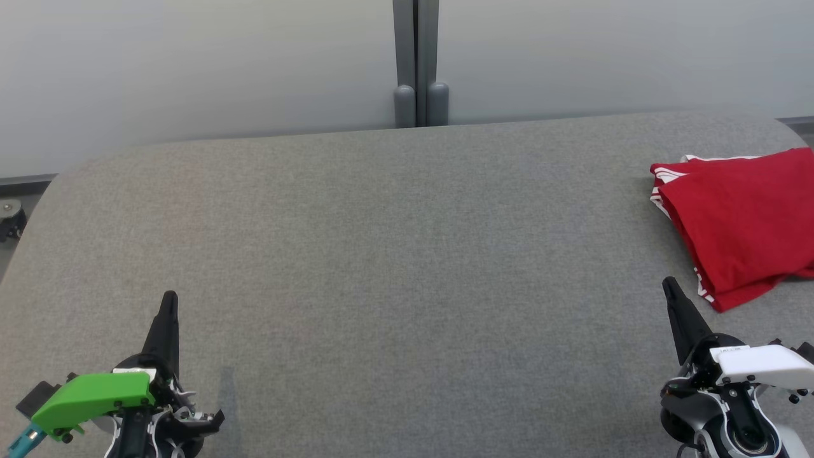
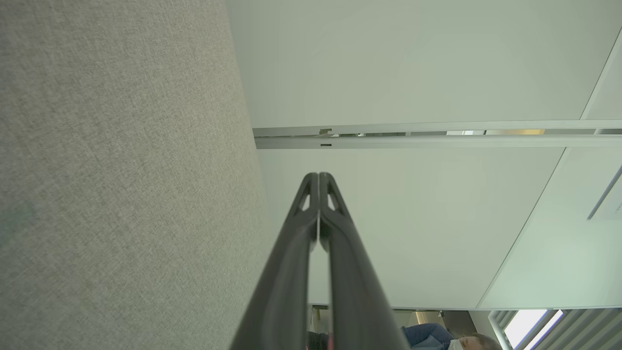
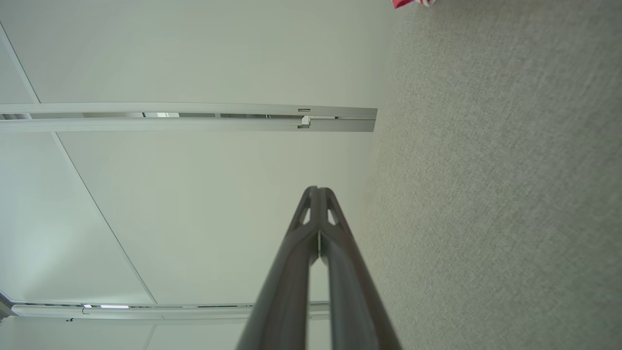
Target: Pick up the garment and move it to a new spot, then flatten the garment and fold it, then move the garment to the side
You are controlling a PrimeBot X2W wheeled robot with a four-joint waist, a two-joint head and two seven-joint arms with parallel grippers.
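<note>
Lying folded at the right edge of the grey tabletop [image 1: 407, 254], the red garment [image 1: 738, 222] sits near the right fingers [image 1: 683, 318], which, like the left fingers [image 1: 166, 331], are pressed together and hold nothing.

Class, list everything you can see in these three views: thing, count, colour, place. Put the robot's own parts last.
garment: one, red with white stripes, folded, on the table's right side.
table: one, grey fabric top, across the foreground.
wall panels: two, pale grey, behind the table.
post: one, grey, between the panels.
wheel: one, dark, off the table's left edge.
person: one, blue top, bottom of the left wrist view.
left gripper: one, dark fingers, green cover, lower left, shut, empty.
right gripper: one, dark fingers, white cover, lower right, shut, empty.
</note>
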